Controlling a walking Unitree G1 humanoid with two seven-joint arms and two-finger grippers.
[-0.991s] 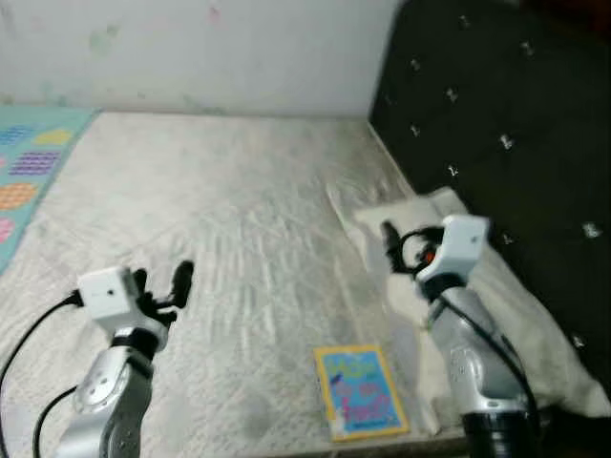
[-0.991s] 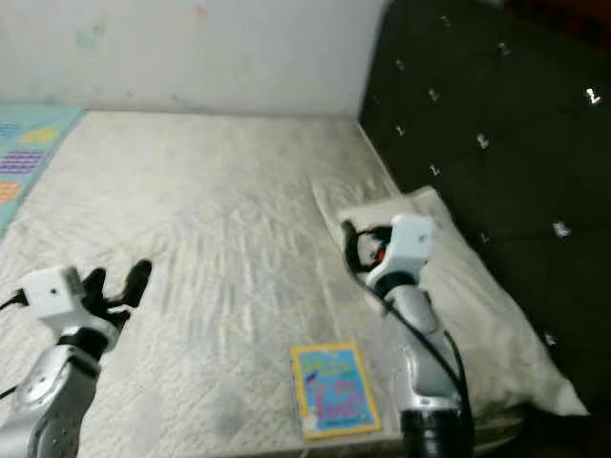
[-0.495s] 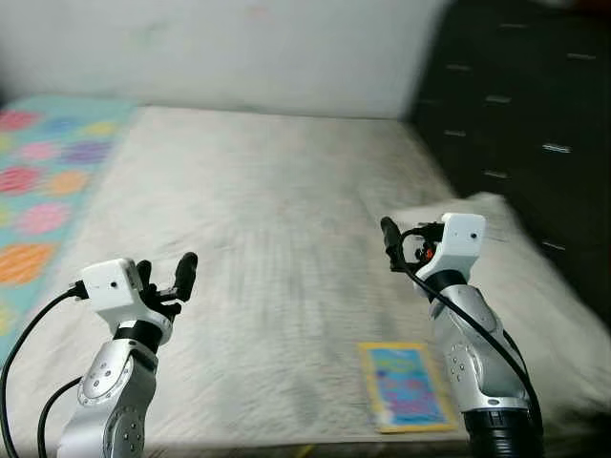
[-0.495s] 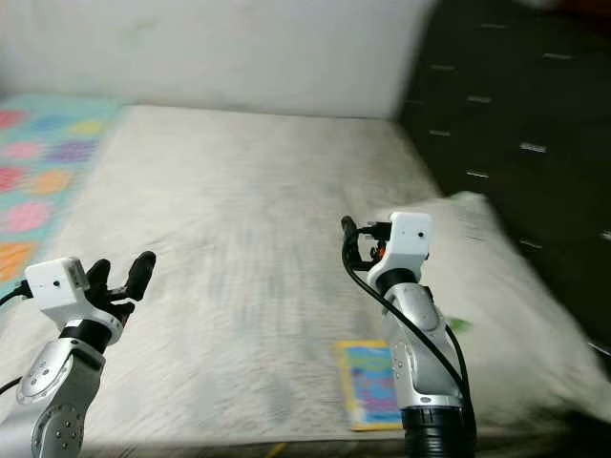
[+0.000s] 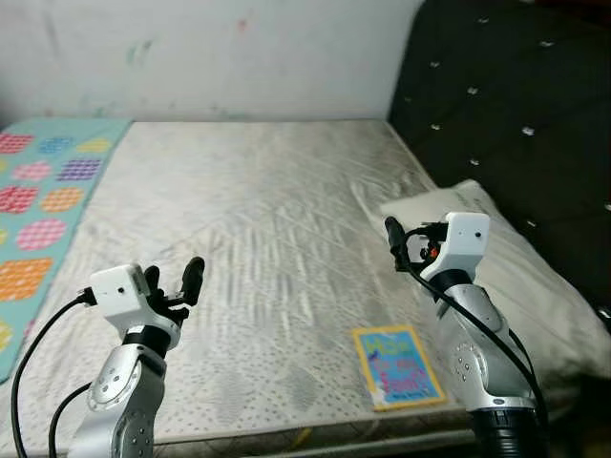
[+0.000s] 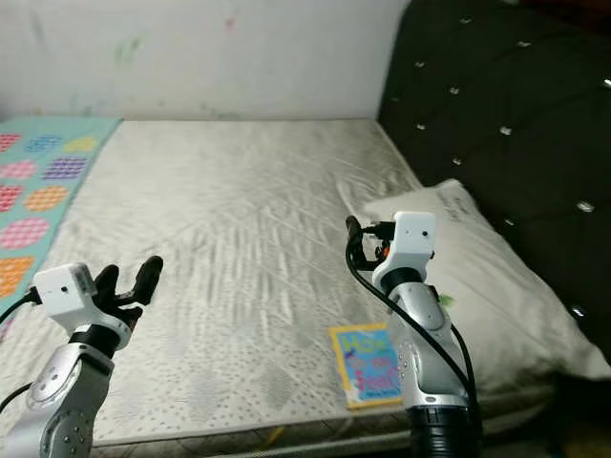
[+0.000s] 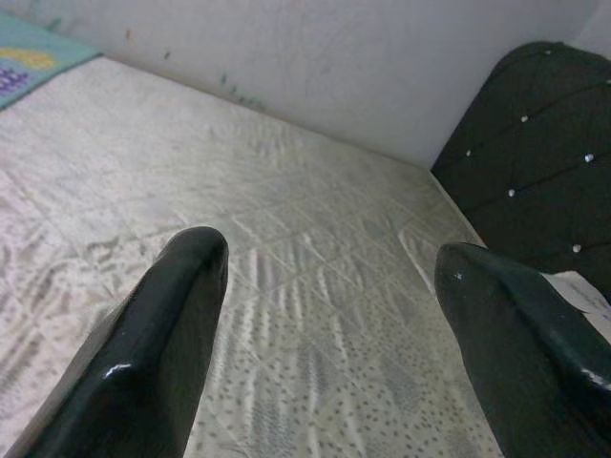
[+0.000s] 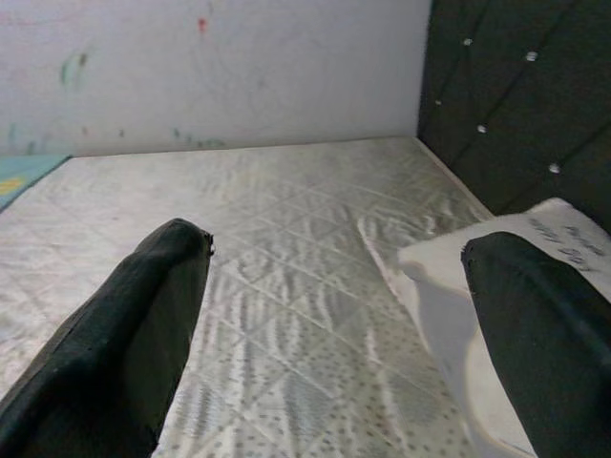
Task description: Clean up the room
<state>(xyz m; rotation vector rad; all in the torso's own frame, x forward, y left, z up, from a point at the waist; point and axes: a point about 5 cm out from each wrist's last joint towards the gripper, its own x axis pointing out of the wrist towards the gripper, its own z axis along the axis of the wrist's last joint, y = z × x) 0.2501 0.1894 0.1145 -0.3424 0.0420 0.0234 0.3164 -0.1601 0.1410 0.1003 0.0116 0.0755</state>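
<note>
With the camera swung left and pulled back, the patterned mat now fills the frame's left edge; the book sits lower right.

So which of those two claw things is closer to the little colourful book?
The right gripper. It hovers high up near the pillow, while the left gripper is across the mattress.

The print on the book is too small to read. The pillow is partly hidden behind the right arm, and its far end runs off the picture's edge (the colourful mat is cut off too).
</note>
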